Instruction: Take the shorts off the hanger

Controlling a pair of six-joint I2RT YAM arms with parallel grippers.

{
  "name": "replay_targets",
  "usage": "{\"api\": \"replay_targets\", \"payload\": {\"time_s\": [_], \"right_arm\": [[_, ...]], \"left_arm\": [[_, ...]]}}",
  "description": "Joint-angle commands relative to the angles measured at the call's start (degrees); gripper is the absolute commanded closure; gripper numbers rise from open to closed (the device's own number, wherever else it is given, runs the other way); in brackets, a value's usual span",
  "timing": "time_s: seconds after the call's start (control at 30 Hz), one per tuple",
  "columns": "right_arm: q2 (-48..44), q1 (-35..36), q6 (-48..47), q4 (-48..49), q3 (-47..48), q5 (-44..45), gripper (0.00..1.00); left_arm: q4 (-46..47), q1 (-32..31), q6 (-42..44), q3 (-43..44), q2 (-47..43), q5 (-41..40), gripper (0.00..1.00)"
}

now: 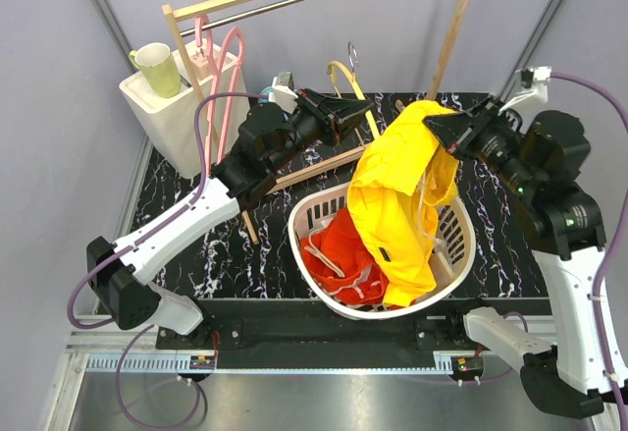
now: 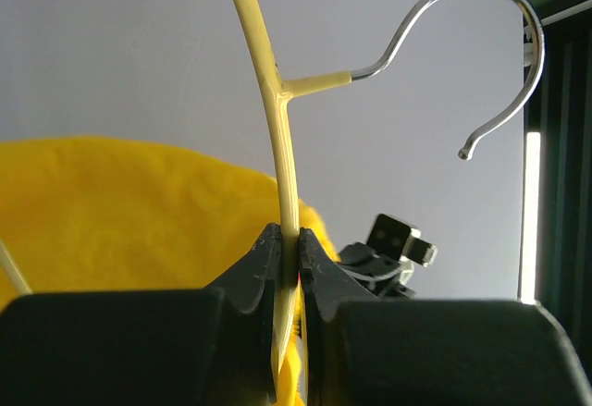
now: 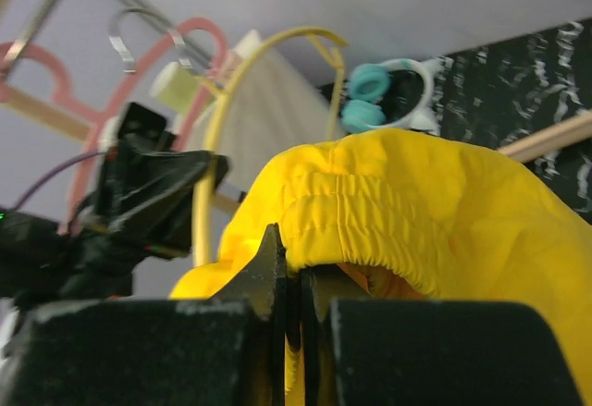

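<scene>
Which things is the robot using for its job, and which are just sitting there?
For the job:
- yellow shorts, pinched by the right gripper
- yellow hanger, pinched by the left gripper
- orange-red shorts, lying in the laundry basket

Just sitting there:
- green mug
- pink hangers
- teal headphones
- white box

White arm shells point(image 1: 186, 220); black joints point(image 1: 260, 136); purple cables point(image 1: 203, 141)

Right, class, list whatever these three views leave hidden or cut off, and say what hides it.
- Top view: most of the red shorts, under the yellow shorts in the basket.
- Left wrist: the hanger's lower part, blocked by the left gripper.
- Right wrist: how much fabric the right gripper pinches, behind its own body.
</scene>
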Motion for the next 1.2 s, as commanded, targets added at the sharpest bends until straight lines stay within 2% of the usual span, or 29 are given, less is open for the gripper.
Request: {"api": "replay_targets", "payload": {"time_s": [0.0, 0.2, 0.4, 0.63, 0.8, 0.9, 1.1, 1.17], "right_arm": [[-1.4, -0.2, -4.9, -2.1, -2.4, 9.6, 1.00], [-1.7, -0.2, -8.2, -6.5, -2.7, 15.6, 1.00], [-8.4, -0.2, -12.1, -8.3, -3.3, 16.5, 1.00], [-17.2, -0.2, -8.9, -12.7, -6.6, 16.7, 1.00], [-17.6, -0.2, -6.0, -14.9, -9.5, 10.8, 1.00], [-16.2, -0.3, -4.6, -13.0, -11.9, 8.3, 1.00], [-6.4, -0.2, -3.5, -7.8, -16.4, -2.1, 1.00], [-3.3, -0.2, -3.0, -7.3, -17.7, -8.5, 1.00]], "left_arm": [[3.1, -0.2, 0.7, 2.5, -2.9, -0.3, 1.00], [0.9, 0.0, 1.5, 2.4, -3.0, 0.1, 1.00], [-0.7, 0.9, 2.1, 1.5, -3.4, -0.5, 1.00], [1.9, 2.6, -0.4, 1.5, -2.4, -0.5, 1.00], [3.6, 2.8, -1.9, 2.9, -1.2, 1.0, 1.00], [3.9, 2.9, -2.4, 3.9, -0.9, 1.6, 1.00], [3.6, 2.7, -2.1, 5.7, -1.2, 2.1, 1.00], [3.5, 2.5, -2.0, 5.0, -1.9, 1.8, 1.00]]}}
